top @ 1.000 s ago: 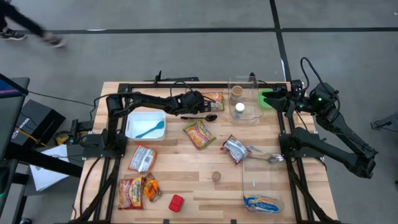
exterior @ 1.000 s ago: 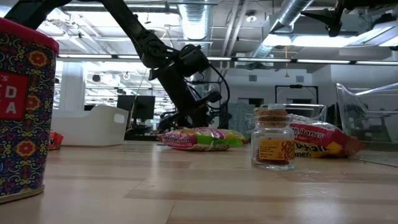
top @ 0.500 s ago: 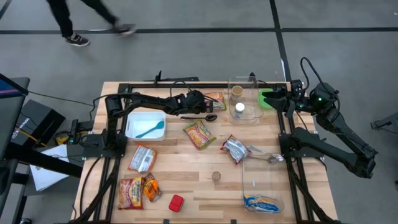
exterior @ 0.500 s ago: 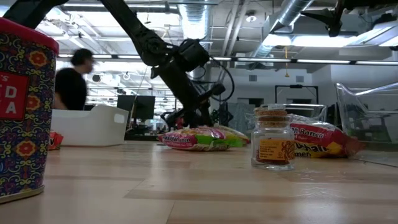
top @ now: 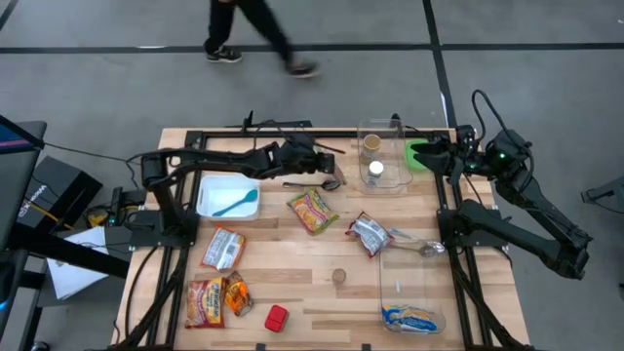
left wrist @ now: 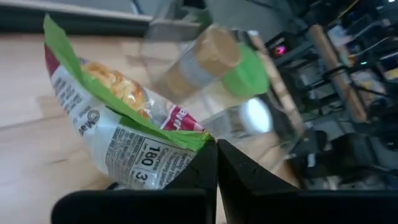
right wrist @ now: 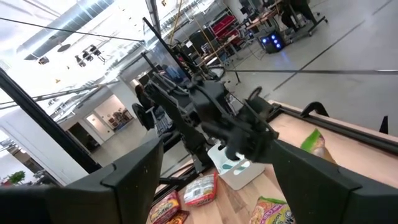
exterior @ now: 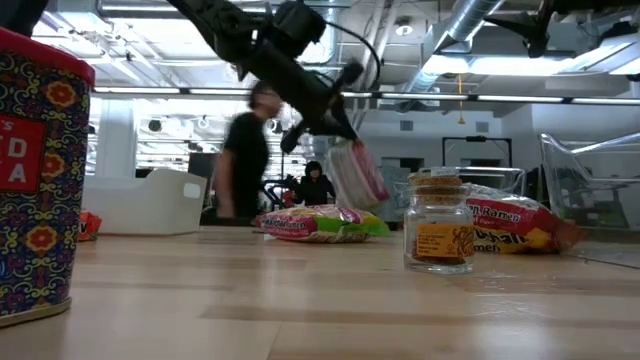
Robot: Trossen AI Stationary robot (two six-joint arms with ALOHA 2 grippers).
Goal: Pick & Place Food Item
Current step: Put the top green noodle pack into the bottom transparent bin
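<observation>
The left gripper [top: 330, 175] pinches a noodle packet [exterior: 355, 175] clear of the table [top: 292, 263]: pick done, placing left. The right gripper [top: 436, 154] waits open at the far edge.

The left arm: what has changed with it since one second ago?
The left claw has shut on the green-edged food packet and lifted it off the table; in the low view the packet now hangs in the air. A person walking behind the table has moved on. The right claw waits open at the far right corner as before, and the other packets, the small jar and the white bin lie unchanged.
</observation>
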